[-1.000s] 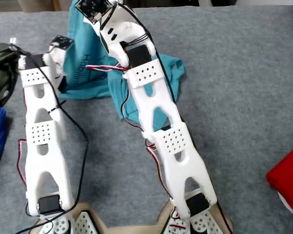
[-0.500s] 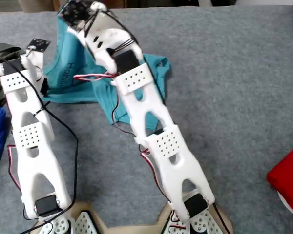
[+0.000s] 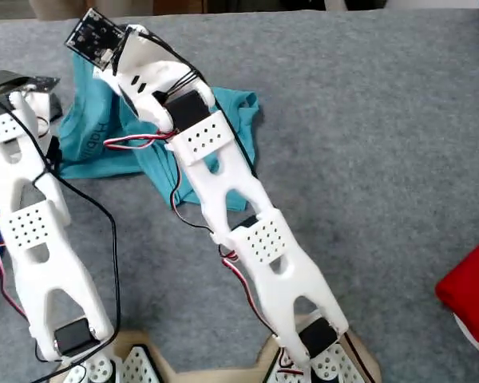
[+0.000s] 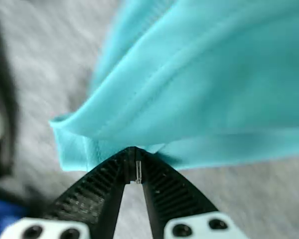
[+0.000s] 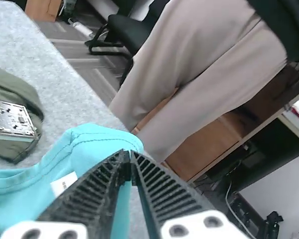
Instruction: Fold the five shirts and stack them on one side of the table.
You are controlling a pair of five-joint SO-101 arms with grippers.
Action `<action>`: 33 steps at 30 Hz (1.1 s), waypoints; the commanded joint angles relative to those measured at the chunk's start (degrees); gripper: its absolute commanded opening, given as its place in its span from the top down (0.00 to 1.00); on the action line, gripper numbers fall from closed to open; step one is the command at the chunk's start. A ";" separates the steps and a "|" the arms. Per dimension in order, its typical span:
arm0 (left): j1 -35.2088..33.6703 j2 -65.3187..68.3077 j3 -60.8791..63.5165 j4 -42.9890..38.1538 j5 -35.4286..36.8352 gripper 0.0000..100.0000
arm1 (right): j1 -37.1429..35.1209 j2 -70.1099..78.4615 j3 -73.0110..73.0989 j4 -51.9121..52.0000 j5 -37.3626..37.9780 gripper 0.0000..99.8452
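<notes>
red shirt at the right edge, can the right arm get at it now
Probably not yet: the right gripper is shut on the teal shirt at the far left, well away from the red shirt.

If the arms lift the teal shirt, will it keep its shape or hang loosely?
Probably floppy: the teal shirt drapes in soft folds from the left gripper, pinched at its hem. Likely light, since the right gripper holds it by a thin edge too. On the grey table cover it may drag and bunch, as its wrinkles suggest.
</notes>
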 commanded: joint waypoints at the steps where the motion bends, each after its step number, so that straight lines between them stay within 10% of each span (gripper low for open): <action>1: 0.18 -14.37 18.73 0.79 3.96 0.98 | -1.10 -7.08 -4.26 1.41 0.44 0.99; 11: 2.02 -31.52 39.82 -0.70 14.42 0.98 | -1.10 -7.08 -8.40 6.07 0.44 0.99; 24: 1.14 -34.15 42.46 -22.59 32.26 0.98 | -1.10 -7.16 -8.48 8.88 -3.60 0.99; 33: 1.93 -30.37 47.82 -42.02 30.24 0.98 | -1.01 -9.01 -8.31 8.97 -4.40 0.99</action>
